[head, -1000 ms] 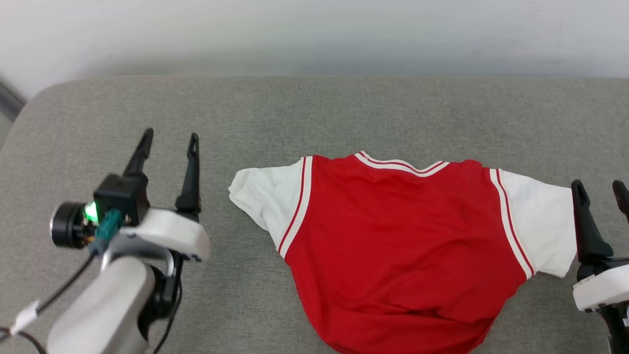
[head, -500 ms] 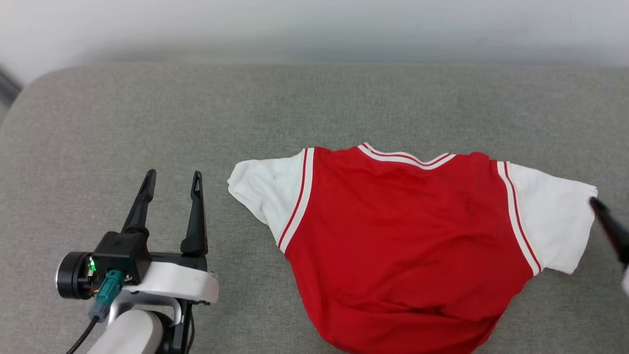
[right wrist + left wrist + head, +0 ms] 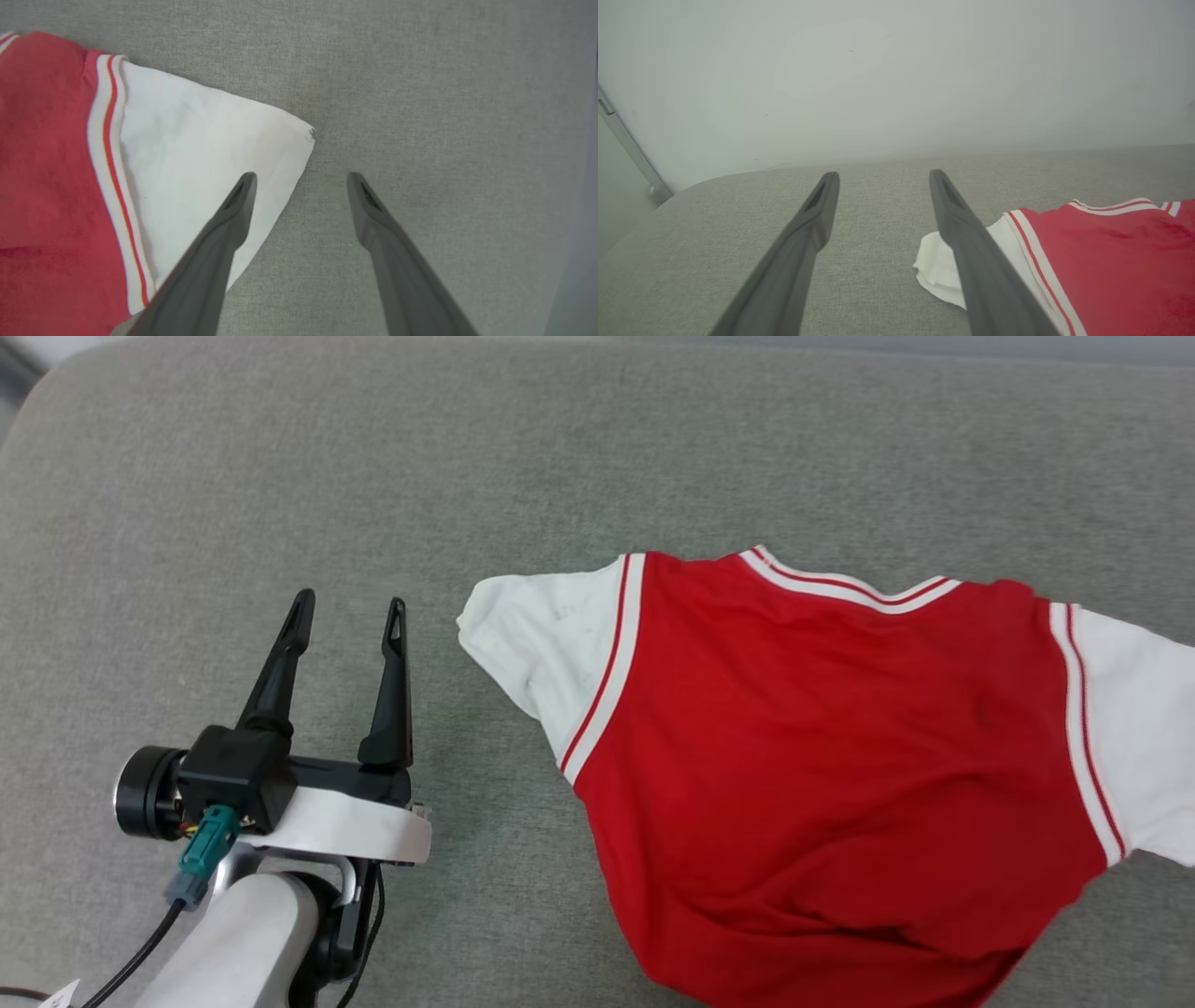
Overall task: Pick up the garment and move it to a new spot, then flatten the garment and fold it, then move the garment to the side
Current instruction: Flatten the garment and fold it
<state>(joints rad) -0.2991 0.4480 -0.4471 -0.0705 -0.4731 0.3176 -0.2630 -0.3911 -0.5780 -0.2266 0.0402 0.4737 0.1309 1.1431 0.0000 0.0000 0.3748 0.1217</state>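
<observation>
In the head view, the garment [image 3: 822,775] is seen spread plain side up on the grey cushion [image 3: 653,448], right of centre, with one sleeve cut off by the picture's edge. The left gripper [image 3: 350,604] is held just beside the left-hand sleeve [image 3: 532,635] and apart from it, its fingers spread wide with nothing between them. If they were closed from here, only air would likely be caught, since the sleeve lies outside the gap. The pale forearm is raised from the lower left, and the fingers are pointed away from the robot.

In the left wrist view, the fingers are carried well above the cushion and almost parallel to it. The sleeve's tip is partly hidden behind one finger. With so flat an approach, the cloth might be pushed into a bunch rather than caught.

In the right wrist view, the right gripper [image 3: 302,177] is aimed steeply down, jaws apart and empty. One finger is set over the right-hand sleeve [image 3: 196,154], the other over bare cushion. Contact cannot be told. A thin edge could slip free, or a single layer be taken, and the lift would then be uneven.
</observation>
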